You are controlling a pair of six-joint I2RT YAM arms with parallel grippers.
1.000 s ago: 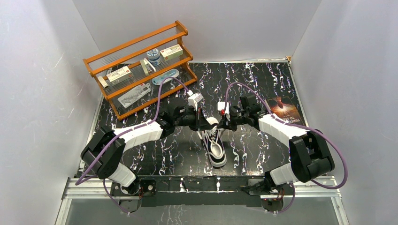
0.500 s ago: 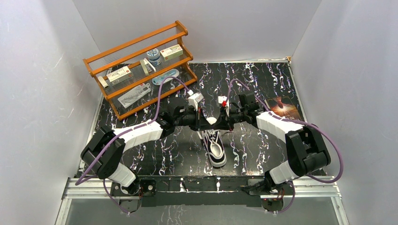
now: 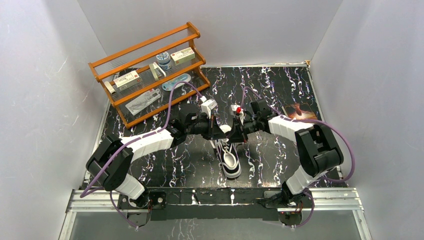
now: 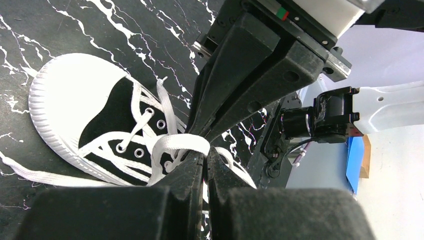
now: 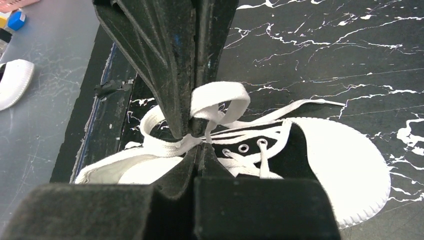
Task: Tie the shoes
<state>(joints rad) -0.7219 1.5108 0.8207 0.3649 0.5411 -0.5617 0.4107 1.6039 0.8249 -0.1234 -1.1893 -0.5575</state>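
The black sneaker (image 3: 231, 162) lies on the marbled table, white toe cap pointing away from the arm bases. Both grippers meet tip to tip over its laces. My left gripper (image 3: 220, 134) is shut on a white lace loop (image 4: 177, 144), jaws pressed together (image 4: 206, 152). The right gripper's black fingers (image 4: 250, 75) come down onto the same spot. My right gripper (image 3: 238, 134) is shut on the lace (image 5: 165, 145) at the knot, jaws closed (image 5: 202, 144). Another loop (image 5: 225, 97) arches beside the left gripper's fingers (image 5: 165, 50). The shoe's toe cap (image 5: 345, 165) shows in both wrist views (image 4: 60, 90).
An orange wooden rack (image 3: 150, 70) with small boxes and a tin stands at the back left. A printed card (image 3: 301, 112) lies on the table (image 3: 280, 85) at the right, partly under the right arm. A loose lace end (image 4: 30, 172) trails on the table beside the shoe.
The right arm has swung in leftwards, its elbow rising and folding closer. The right gripper has closed up against the left one over the shoe. The left arm and the shoe have barely moved.
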